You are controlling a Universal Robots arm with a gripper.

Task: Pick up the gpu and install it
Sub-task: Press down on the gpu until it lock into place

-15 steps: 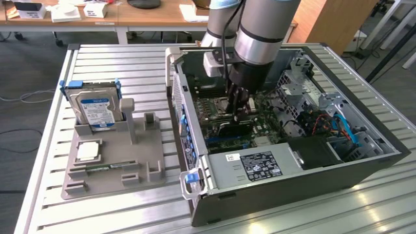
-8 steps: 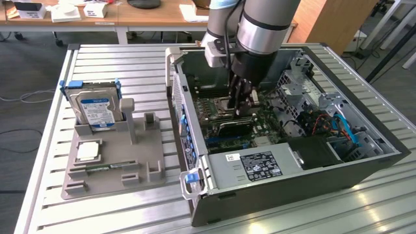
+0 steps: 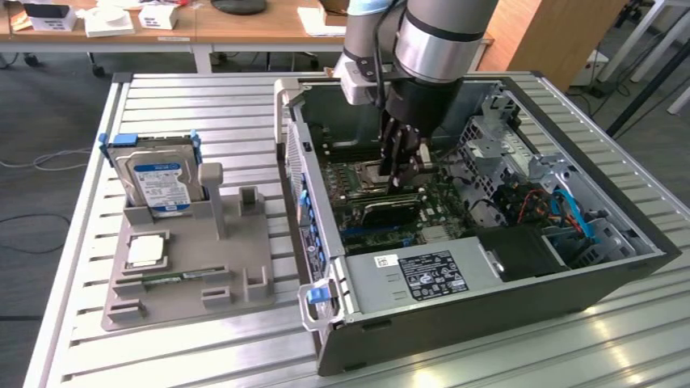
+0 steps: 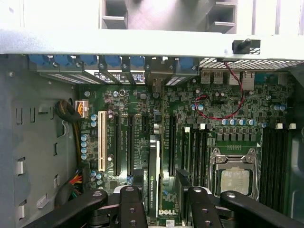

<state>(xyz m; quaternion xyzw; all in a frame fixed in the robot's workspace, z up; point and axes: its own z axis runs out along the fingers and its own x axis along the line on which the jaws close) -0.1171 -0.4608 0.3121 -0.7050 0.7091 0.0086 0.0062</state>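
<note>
Wrist view: black gripper (image 4: 159, 202) is open around the thin dark gpu card (image 4: 154, 175), standing edge-on over the green motherboard (image 4: 213, 114) inside the open grey computer case (image 3: 603, 267).

The gpu (image 4: 154, 175), a thin dark card, stands edge-on in a motherboard slot.

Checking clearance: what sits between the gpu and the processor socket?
In the wrist view, long black motherboard slots lie between the gpu and the processor socket.
</note>
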